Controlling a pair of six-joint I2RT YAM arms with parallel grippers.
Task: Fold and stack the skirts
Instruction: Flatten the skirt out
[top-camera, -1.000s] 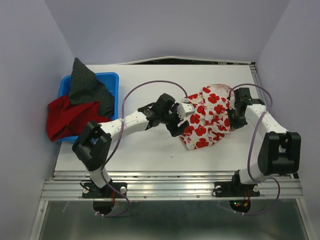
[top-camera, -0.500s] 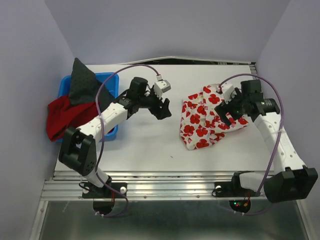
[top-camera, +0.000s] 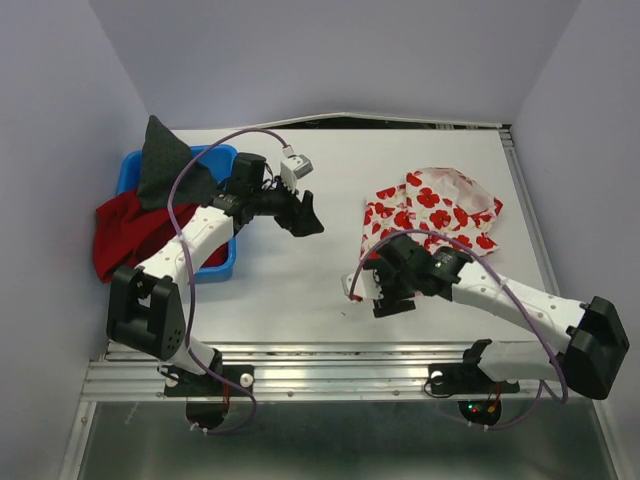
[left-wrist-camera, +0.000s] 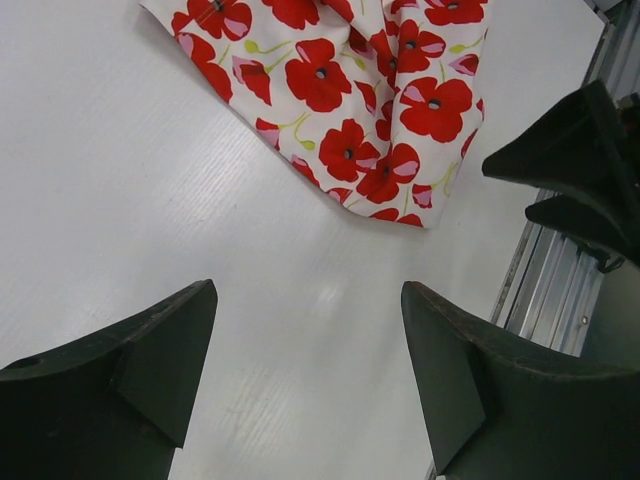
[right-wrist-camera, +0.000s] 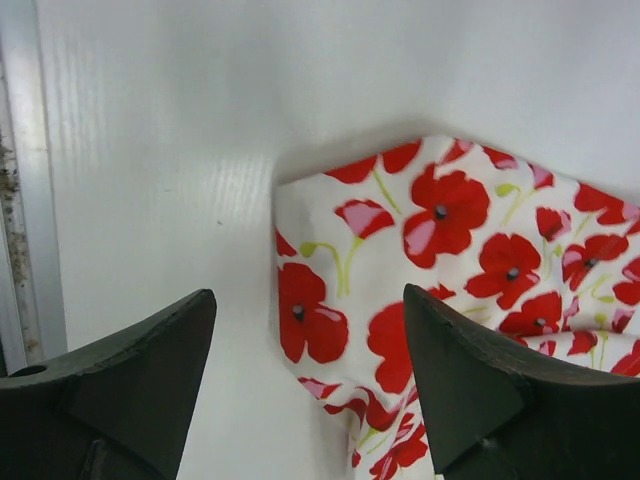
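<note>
Floral skirt, place: the white cloth skirt with red flower print (top-camera: 440, 205) lay on the white table (top-camera: 300, 290), toward its far right, apart from the other garments.
Floral skirt, look: it was loosely crumpled, with uneven edges and soft creases, not yet a neat fold; one rounded corner (right-wrist-camera: 330, 300) pointed toward the near edge of the table.
Right end effector: the right end effector (top-camera: 383, 300) hung low at that near corner with its fingers spread wide and nothing between them. Its wrist view showed the corner lying just ahead of the gap, probably lined up for a pinch.
Left end effector: the left end effector (top-camera: 305, 218) stood over bare table between the bin and the floral skirt, fingers wide and empty, likely kept clear of the right arm's working space.
Other skirts: a plain deep-red cloth skirt (top-camera: 130, 235) spilled over the near-left side of the blue plastic bin (top-camera: 222, 155), and a dark grey cloth skirt (top-camera: 165, 160) stood peaked on top of it; both awaited folding.
Stack: none begun, as far as could be judged.
</note>
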